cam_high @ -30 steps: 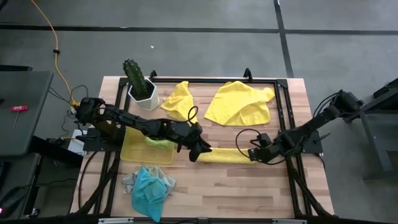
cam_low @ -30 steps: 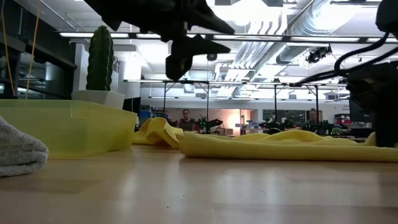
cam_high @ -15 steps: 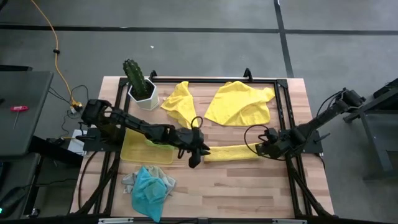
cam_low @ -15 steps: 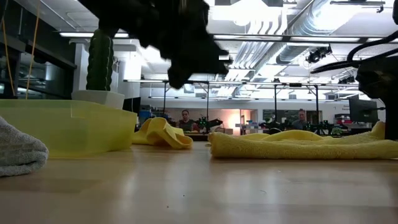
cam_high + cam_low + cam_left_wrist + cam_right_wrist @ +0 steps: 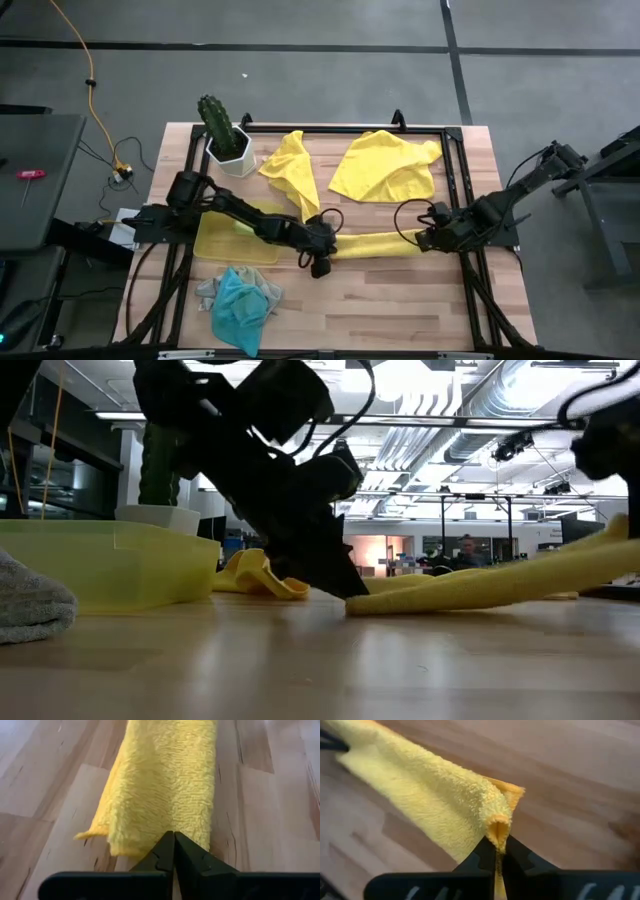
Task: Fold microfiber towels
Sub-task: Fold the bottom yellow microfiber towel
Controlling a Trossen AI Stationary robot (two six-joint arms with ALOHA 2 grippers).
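Yellow strip, high view: the yellow towel (image 5: 375, 244), folded into a long narrow band, lies across the middle of the wooden tabletop (image 5: 400, 310), stretched between the two arms; likely held at both ends so it stays taut for a fold.
Left claw, high view: the left claw (image 5: 322, 262) sits at the band's end nearest the translucent tray (image 5: 215, 245).
Right claw, high view: the right claw (image 5: 425, 240) is at the opposite end.
Other towels, high view: two more yellow cloths (image 5: 385, 165) lie crumpled towards the far edge near the cactus pot (image 5: 228, 150); a turquoise cloth (image 5: 240, 305) rests on a grey one at the near edge.
Low view: the band's left end rests on the tabletop beneath the left arm, while its right end rises off the wood, which suggests the right arm is lifting.
Left wrist view: the fingers (image 5: 165, 857) are pressed together at the band's edge; whether any cloth is caught between them cannot be told.
Right wrist view: the fingers (image 5: 485, 854) are clamped on a pinched corner of the fuzzy yellow towel, whose hemmed edge curls over the tips.
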